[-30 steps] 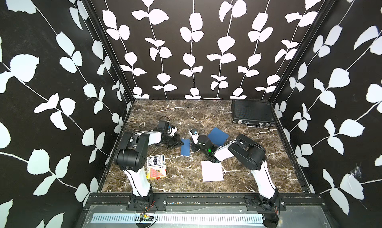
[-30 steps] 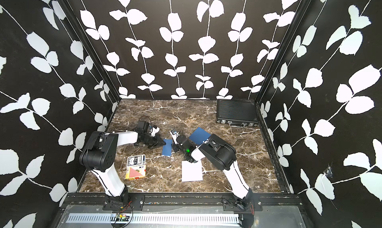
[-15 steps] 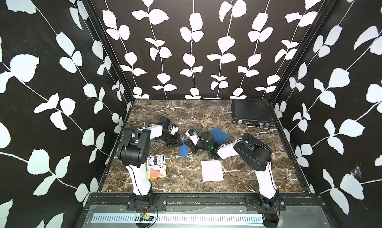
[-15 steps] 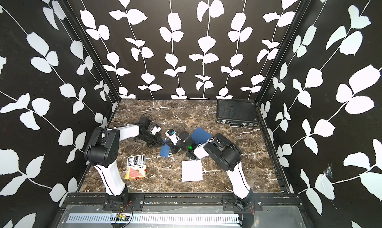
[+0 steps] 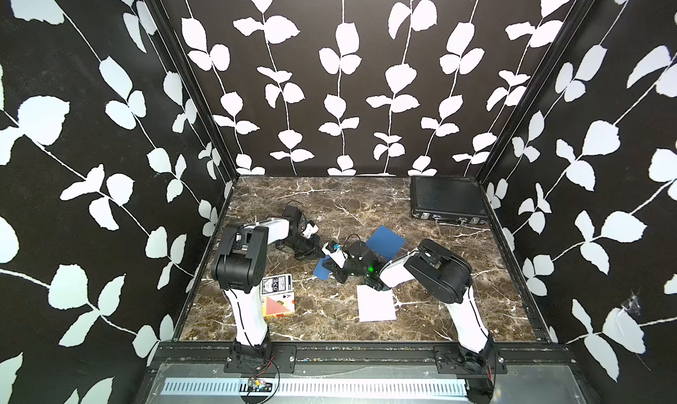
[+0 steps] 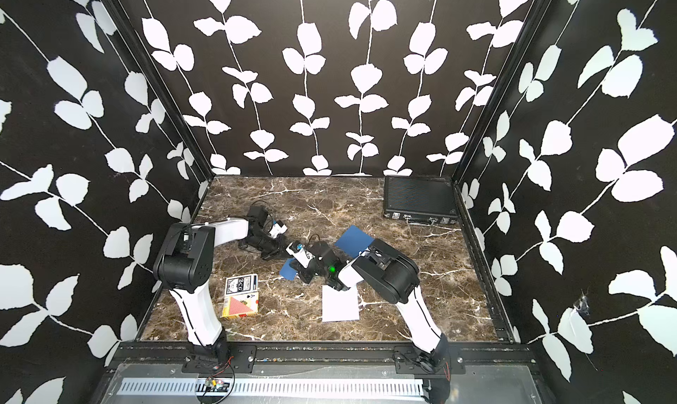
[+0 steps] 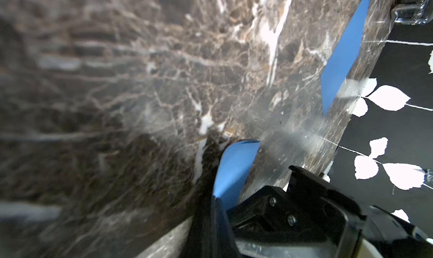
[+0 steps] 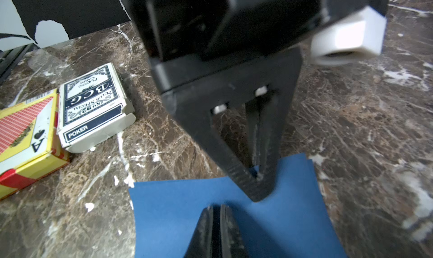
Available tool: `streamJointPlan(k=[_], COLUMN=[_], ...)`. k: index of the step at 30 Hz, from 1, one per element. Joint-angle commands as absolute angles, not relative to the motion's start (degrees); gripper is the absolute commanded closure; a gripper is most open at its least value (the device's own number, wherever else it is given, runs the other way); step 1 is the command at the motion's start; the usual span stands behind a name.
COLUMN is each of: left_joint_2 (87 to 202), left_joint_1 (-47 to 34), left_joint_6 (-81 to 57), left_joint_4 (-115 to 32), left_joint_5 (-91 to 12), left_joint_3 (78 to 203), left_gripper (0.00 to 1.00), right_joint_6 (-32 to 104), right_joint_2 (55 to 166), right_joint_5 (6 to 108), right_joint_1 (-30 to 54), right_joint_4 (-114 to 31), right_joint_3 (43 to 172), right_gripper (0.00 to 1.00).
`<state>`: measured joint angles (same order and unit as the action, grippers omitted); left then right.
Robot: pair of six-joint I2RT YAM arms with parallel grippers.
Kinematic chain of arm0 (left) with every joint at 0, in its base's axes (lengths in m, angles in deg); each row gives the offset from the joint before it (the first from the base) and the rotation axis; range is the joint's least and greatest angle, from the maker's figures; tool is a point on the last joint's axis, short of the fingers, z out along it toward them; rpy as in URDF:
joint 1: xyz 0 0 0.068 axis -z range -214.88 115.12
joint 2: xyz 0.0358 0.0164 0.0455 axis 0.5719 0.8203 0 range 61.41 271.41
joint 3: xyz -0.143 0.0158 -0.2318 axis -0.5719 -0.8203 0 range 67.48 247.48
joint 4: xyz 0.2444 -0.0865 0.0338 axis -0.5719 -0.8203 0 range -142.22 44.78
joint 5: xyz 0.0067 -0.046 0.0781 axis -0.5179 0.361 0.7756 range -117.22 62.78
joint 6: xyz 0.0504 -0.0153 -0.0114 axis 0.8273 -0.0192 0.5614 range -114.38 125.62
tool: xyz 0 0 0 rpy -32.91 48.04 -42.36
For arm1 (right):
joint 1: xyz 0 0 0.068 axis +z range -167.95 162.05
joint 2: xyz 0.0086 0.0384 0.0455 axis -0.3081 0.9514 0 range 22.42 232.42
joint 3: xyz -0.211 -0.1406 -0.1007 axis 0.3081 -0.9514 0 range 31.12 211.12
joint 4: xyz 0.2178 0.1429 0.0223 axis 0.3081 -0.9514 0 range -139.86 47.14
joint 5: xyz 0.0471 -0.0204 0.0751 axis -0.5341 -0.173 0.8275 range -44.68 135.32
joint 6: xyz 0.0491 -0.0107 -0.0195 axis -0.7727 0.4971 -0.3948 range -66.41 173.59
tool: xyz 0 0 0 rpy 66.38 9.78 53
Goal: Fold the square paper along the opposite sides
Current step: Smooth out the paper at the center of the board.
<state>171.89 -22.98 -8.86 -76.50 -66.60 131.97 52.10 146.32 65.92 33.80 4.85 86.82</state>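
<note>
Paper: a small blue paper point(image 8: 187, 210) lies near the middle of the marble worktop point(image 5: 329, 208), at the tips of the two arms.
Left fingers: the left fingers point(image 8: 255, 189) are pressed together, tip down at the paper's edge on the left arm's side. The left wrist view shows a curl of blue rising from between them, so they pinch that edge.
Right fingers: the right fingers point(image 8: 208, 233) are almost pressed together, with only a thin slit between them, just inside the same edge, beside the left fingertips. Whether a layer is caught in them cannot be told.
Key relation: the two sets of fingers are close together at the same part of the paper. A doubled edge at one corner suggests two layers.
Nearer arm: both are at the paper, and the left has the sure hold.
Coming move, as a judgement: the pinched edge needs to meet the opposite edge squarely.
Other sheets: a second blue sheet point(image 5: 384, 241) and a white sheet point(image 5: 376, 303) lie flat nearby, untouched.
Containers: a black case point(image 5: 445, 198) sits shut in the rear corner on the right arm's side, its contents hidden. Two card boxes point(image 5: 277, 285) lie closed, side by side, by the left arm's base.
</note>
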Motion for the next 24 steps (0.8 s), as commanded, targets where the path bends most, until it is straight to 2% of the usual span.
streamJointPlan(k=[1,24], left_joint_2=[173.0,172.6], left_joint_1=[-23.1,-23.8], left_joint_6=[-8.0,-8.4], left_joint_4=[-79.3,-79.6], left_joint_5=[-62.8,-62.1], left_joint_3=[131.9,132.3], left_gripper=[1.00,1.00], right_joint_6=[52.8,52.9], right_joint_2=[146.6,141.0], right_joint_5=[65.1,61.9], right_joint_1=[34.7,40.5], right_joint_4=[-0.3,-3.3], right_joint_3=[82.8,74.5], right_gripper=[0.89,0.96])
